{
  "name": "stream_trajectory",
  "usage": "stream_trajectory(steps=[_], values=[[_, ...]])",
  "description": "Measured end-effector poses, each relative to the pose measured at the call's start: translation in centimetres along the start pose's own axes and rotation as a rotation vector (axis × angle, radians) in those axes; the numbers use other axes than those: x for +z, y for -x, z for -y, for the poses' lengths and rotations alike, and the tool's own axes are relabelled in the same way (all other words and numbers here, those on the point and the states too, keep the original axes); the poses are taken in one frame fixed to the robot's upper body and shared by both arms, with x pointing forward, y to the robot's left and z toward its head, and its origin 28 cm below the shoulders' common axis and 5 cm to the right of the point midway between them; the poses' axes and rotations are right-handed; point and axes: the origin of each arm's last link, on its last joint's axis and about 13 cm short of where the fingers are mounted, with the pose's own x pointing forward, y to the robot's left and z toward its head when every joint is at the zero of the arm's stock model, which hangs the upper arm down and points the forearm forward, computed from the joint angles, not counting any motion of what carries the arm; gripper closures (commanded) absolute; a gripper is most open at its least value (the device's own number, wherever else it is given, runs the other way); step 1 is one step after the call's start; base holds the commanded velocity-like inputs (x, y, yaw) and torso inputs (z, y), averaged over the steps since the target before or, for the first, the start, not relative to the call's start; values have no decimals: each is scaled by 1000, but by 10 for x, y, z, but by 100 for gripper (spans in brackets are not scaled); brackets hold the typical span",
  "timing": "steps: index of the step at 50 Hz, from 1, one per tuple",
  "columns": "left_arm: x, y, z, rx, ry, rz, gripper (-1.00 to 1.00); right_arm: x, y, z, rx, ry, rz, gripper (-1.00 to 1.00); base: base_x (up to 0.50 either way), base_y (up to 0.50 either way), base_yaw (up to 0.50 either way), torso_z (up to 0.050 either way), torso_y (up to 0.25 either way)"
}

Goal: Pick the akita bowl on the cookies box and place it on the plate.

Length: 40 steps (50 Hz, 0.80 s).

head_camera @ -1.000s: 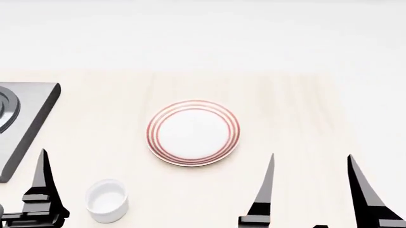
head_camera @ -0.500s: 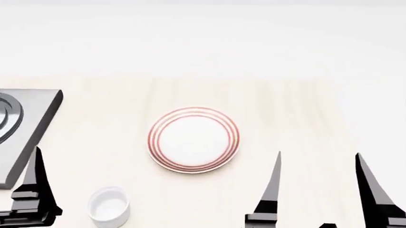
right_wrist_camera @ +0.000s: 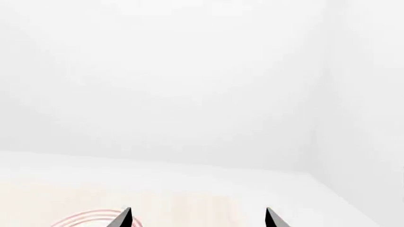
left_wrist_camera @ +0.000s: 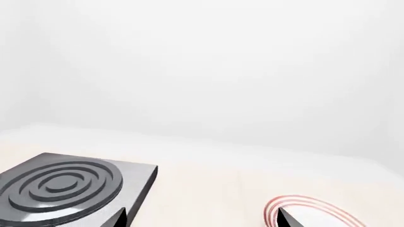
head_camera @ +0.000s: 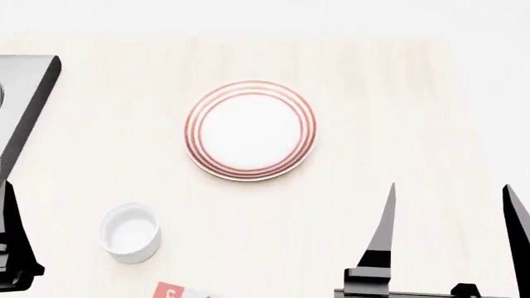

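head: plate point(head_camera: 249, 130) bare mid-tabletop point(head_camera: 398, 112), white cup point(head_camera: 130, 231), red box corner point(head_camera: 170, 291) at bottom edge, bowl unseen | left wrist: stove point(left_wrist_camera: 63, 187) | right gripper point(head_camera: 451, 239) apart | left gripper point(left_wrist_camera: 202, 220) apart

The right gripper point(head_camera: 451, 217) is showing two long, matte-black, blade-like fingers tapering to sharp points, with blocky stepped black bases. The left gripper point(head_camera: 10, 242) is showing one similar black tapered finger.
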Motion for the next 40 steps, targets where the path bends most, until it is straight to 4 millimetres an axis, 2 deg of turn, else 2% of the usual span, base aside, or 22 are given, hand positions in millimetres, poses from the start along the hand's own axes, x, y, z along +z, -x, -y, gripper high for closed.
stream_trajectory(steps=[17,31,40], values=[[3,1,-1,1,-11,10,-100,5,1,3,0,12,0,-100,0,0,0,0,-250],[2,-3,-2,40,-38,-21,-100,7,-2,4,53,13,-50,-100,0,0,0,0,-4],[7,-12,-2,-13,-83,-52,-100,17,-5,5,120,44,-65,-100,0,0,0,0,0]])
